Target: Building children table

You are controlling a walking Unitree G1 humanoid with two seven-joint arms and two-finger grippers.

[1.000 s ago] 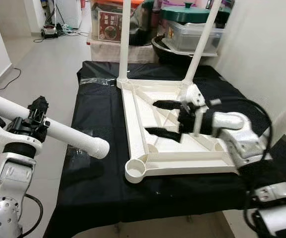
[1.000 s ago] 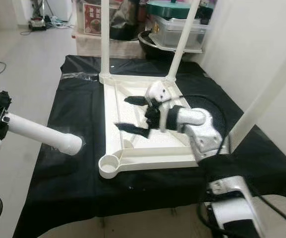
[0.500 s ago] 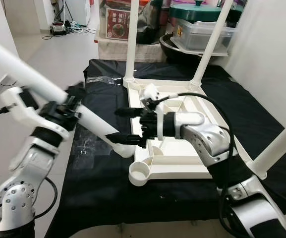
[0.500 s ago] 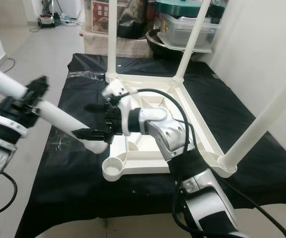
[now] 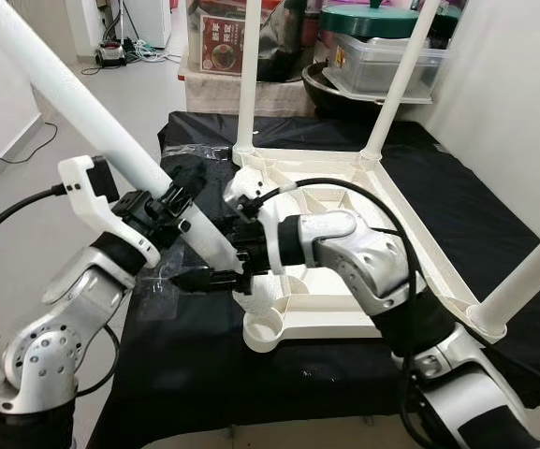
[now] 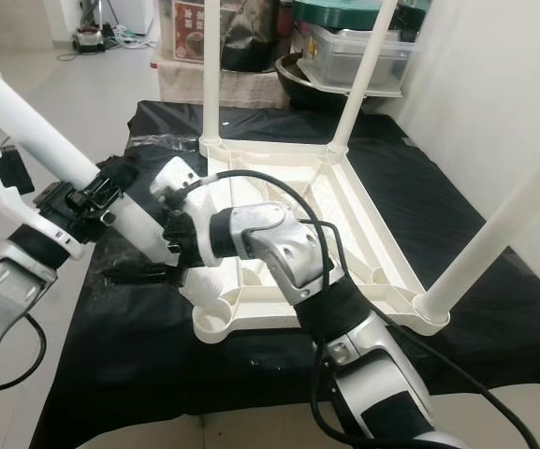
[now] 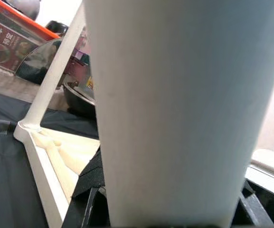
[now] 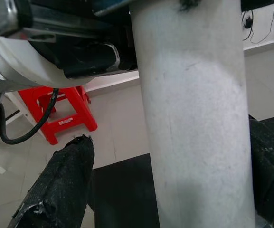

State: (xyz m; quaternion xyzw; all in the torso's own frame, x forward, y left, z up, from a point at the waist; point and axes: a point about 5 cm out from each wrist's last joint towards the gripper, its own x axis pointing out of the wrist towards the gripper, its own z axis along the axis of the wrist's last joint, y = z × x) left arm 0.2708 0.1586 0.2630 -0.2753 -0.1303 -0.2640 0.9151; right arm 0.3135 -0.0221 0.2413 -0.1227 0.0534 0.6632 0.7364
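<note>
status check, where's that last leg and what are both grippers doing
Left gripper clamped on the loose table leg, held slanted. Right gripper open, fingers either side of the leg's lower end. Corner socket on the upturned tabletop unfilled, nothing blocking it.

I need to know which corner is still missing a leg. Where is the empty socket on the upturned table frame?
The empty socket is at the near left corner of the table frame, just below the lower end of the loose leg held by the left gripper.
</note>
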